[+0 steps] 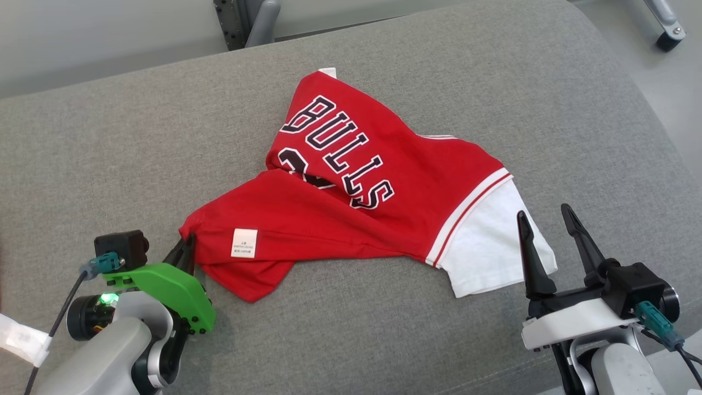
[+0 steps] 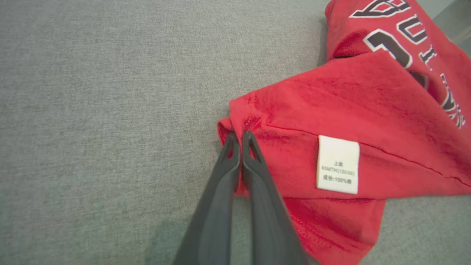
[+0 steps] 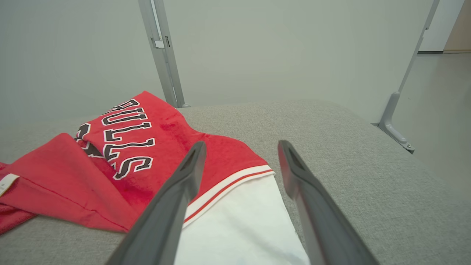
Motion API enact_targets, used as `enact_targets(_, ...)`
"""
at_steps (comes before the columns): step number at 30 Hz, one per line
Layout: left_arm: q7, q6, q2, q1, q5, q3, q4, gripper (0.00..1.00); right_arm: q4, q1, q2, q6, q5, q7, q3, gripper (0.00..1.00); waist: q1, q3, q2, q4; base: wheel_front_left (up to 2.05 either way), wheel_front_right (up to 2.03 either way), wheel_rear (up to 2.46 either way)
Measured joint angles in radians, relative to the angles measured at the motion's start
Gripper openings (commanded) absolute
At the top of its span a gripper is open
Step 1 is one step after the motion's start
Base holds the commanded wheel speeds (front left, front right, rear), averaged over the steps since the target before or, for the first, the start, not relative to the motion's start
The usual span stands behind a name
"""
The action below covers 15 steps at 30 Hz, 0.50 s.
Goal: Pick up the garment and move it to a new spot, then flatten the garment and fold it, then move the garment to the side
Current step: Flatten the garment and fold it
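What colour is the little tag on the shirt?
White tag, clearest in the left wrist view.

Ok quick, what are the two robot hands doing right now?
Left gripper: shut on a corner of the red garment.
Right gripper: open, holding nothing.

Grey woven-fabric worktop, padded, rounded edges. Plain pale grey-green wall behind it. Grey metal upright at the far edge. Slanted metal strut, foot on pale floor. Soft, even light.
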Motion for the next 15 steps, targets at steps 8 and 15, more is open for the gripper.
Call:
enact_targets(8, -0.046, 0.015, 0.049, 0.016, 0.007, 0.026, -0.134, 0.00, -0.002, 0.023, 0.000, 0.000, -0.004, 0.000, -0.019, 1.00, 0.0000, -0.013, 0.0000, 0.019, 0.00, 0.00, 0.00)
enact_targets(15, -0.088, 0.073, 0.115, 0.190, 0.007, 0.044, -0.334, 0.00, -0.001, 0.050, 0.000, 0.000, -0.015, 0.000, -0.034, 1.00, 0.0000, -0.039, 0.0000, 0.057, 0.00, 0.00, 0.00)
